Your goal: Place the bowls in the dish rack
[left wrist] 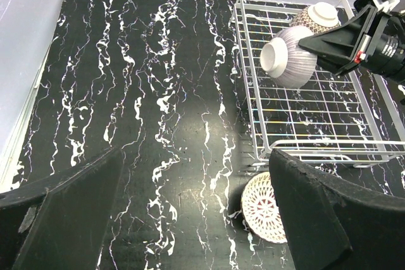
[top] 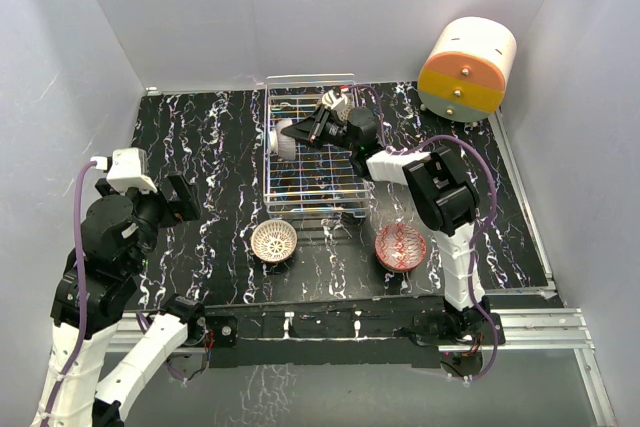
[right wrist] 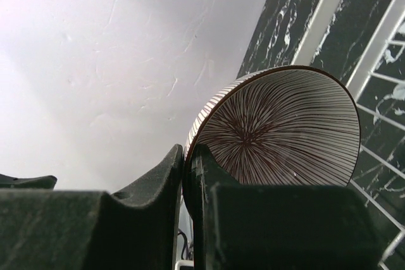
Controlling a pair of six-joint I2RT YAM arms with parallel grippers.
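The right claw (top: 300,134) is clenched on the rim of a striped bowl (top: 282,138), holding it on edge over the left side of the rack (top: 312,213). 1 upturned bowl (left wrist: 321,14) sits at the rack's far end. Just in front of the rack lie 2 more, a lattice bowl (top: 274,241) and a red bowl (top: 401,246). The left claw (top: 183,199) hangs released, well left of the rack.

1. Between right fingers (right wrist: 152,194): striped bowl (right wrist: 285,131), no gap left.
2. Just beyond them: upturned bowl (left wrist: 321,14) at dish rack (left wrist: 249,74) far end.
3. Between left fingers (left wrist: 69,213): bare table (left wrist: 158,124); lattice bowl (left wrist: 261,207) partly under one finger.
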